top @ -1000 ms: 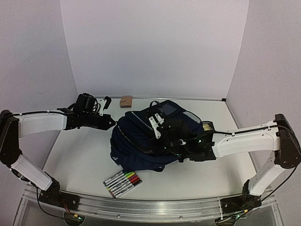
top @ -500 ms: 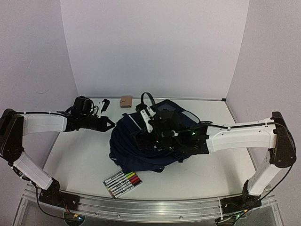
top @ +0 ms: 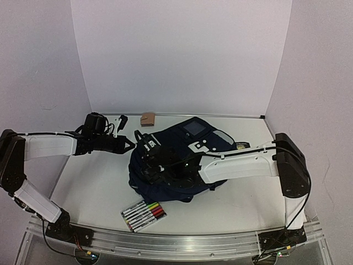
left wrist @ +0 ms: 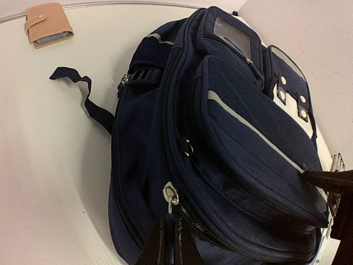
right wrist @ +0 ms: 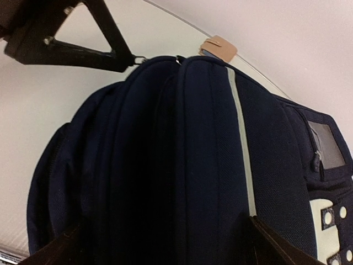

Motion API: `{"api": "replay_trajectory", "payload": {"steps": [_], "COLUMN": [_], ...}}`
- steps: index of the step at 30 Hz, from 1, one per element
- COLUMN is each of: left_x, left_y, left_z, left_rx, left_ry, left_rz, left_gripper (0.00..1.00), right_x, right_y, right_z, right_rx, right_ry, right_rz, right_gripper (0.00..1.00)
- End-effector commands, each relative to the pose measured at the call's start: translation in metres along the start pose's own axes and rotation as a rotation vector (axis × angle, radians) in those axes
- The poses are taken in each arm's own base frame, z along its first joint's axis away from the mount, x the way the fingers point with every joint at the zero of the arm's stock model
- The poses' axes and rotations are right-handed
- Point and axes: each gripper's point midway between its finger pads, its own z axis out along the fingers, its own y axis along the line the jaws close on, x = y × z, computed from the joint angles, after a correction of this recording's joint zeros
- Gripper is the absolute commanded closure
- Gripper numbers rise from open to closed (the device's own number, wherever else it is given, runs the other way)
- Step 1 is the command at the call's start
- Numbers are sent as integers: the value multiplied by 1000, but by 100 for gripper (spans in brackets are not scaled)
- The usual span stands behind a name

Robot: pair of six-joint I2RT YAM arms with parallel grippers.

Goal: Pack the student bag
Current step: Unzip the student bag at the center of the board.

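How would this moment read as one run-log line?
left gripper: shut on zipper pull | right gripper: open over student bag | marker pack, tan wallet: outside bag

Item count on the table:
- student bag (top: 160, 186), navy: 1
- tan snap wallet (top: 147, 118): 1
- pack of coloured markers (top: 144, 214): 1, with several pens side by side; the exact number is too small to tell

The backpack (top: 165, 183) lay slumped on its back in the middle of the table (top: 99, 182), front pockets facing up. It was navy, with a thin white stripe across the front pocket, a small clear window near the top, and one dark strap trailing loose.
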Motion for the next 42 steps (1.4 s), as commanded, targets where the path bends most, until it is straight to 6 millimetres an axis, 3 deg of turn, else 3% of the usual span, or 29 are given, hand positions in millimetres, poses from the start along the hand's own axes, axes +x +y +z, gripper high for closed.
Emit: {"api": "replay_trajectory", "payload": {"steps": [1,5,12,18,21,22,25,26,31,37,42], "left_x": [-29,-29,-29,-31,-34,-35,-38,-39,-52,-69,-90], "left_y": [-4,5,5,1,0,2,15,23,43,63,76], "left_z": [-15,-14,-13,-14,-14,-14,-12,-12,-8,18,50], "left_rx": [-23,-65,-67,-43,-46,-56,-96,-106,-38,73,115], "left_ry": [-98,-98,-94,-98,-104,-106,-108,-109,-136,-122,-111], "left_rz": [26,10,4,10,12,9,-19,-39,-121,-160,-132], "left_gripper": [100,100,100,100,100,100,100,100,100,100,100], "right_x": [-34,-41,-49,-39,-27,-26,-33,-38,-65,-97,-112], "right_y": [-41,-51,-66,-61,-55,-55,-60,-65,-86,-97,-95], "right_z": [-20,-30,-40,-23,-12,-11,-19,-25,-64,-111,-126], "right_rx": [175,193,223,189,187,189,195,195,153,12,-76], "right_ry": [-69,-88,-108,-76,-49,-47,-63,-75,-150,-291,-366], "right_rz": [79,98,128,118,94,91,111,124,183,262,288], "right_gripper": [17,25,28,40,59,70,96,100,100,100,100]}}
